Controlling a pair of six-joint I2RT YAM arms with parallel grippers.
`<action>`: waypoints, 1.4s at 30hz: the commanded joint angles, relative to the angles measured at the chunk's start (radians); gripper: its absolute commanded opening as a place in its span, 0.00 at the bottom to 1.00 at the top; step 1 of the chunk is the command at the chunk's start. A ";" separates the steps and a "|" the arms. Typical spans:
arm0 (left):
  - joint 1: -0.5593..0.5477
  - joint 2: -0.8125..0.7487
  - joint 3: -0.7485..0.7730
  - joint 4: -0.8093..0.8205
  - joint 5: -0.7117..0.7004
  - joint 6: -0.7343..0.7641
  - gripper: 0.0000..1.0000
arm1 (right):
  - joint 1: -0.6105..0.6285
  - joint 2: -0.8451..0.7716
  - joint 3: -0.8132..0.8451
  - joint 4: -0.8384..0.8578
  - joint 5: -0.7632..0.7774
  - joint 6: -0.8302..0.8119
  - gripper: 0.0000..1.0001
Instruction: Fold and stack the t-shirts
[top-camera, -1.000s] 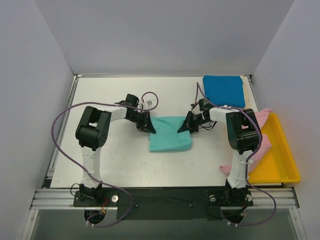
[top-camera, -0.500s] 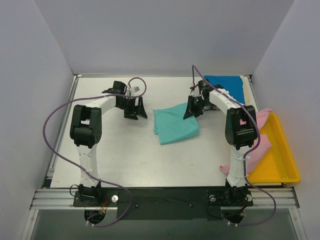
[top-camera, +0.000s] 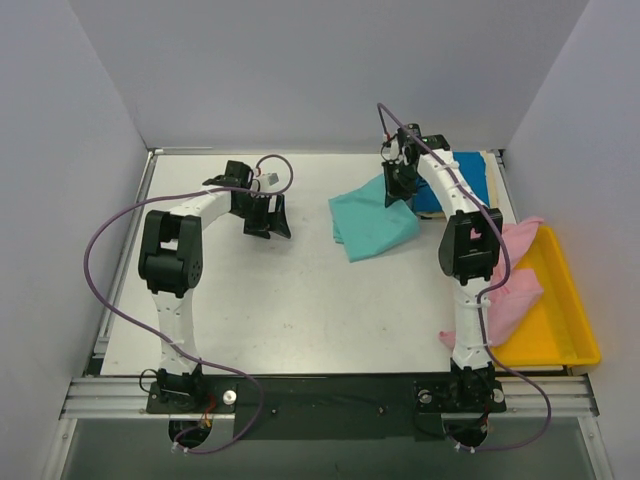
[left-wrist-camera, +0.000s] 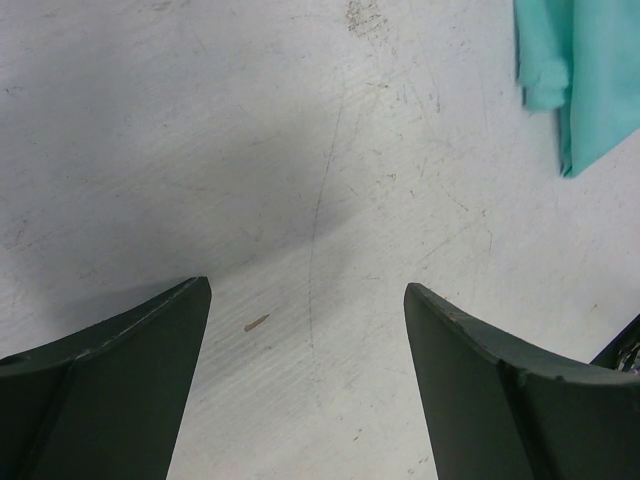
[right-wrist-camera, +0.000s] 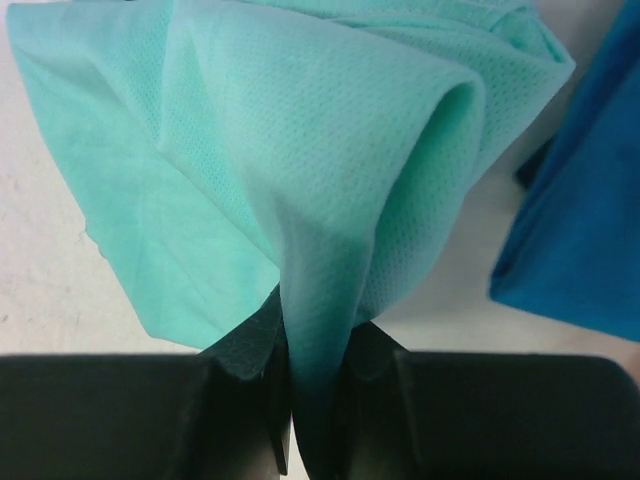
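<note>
The fingers of the right gripper are clamped together on a pinched fold of the teal-green t-shirt. The shirt hangs from that pinch at the far right of the counter, just beside the folded deep blue t-shirt. Judgement: the edge grip lets the folded cloth be carried onto the blue one as the next layer of the stack.

The left gripper has its fingers apart over bare counter, holding nothing and well clear of the load (apparently so as not to snag it).

The pink t-shirt lies rumpled over the rim of the yellow tray, not yet folded.

Count:
- T-shirts: one teal-green, one deep blue, one pink. A pale strip at the blue shirt's right edge may be a fourth; I cannot tell.
- Trays: one.
</note>
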 joint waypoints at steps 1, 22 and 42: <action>0.003 -0.047 0.022 -0.010 -0.025 0.028 0.89 | -0.006 0.021 0.184 -0.079 0.176 -0.088 0.00; 0.002 -0.046 0.017 -0.013 -0.057 0.059 0.90 | -0.065 -0.044 0.345 0.128 0.379 -0.346 0.00; 0.000 -0.044 0.031 -0.032 -0.094 0.087 0.90 | -0.187 -0.127 0.275 0.093 0.281 -0.384 0.00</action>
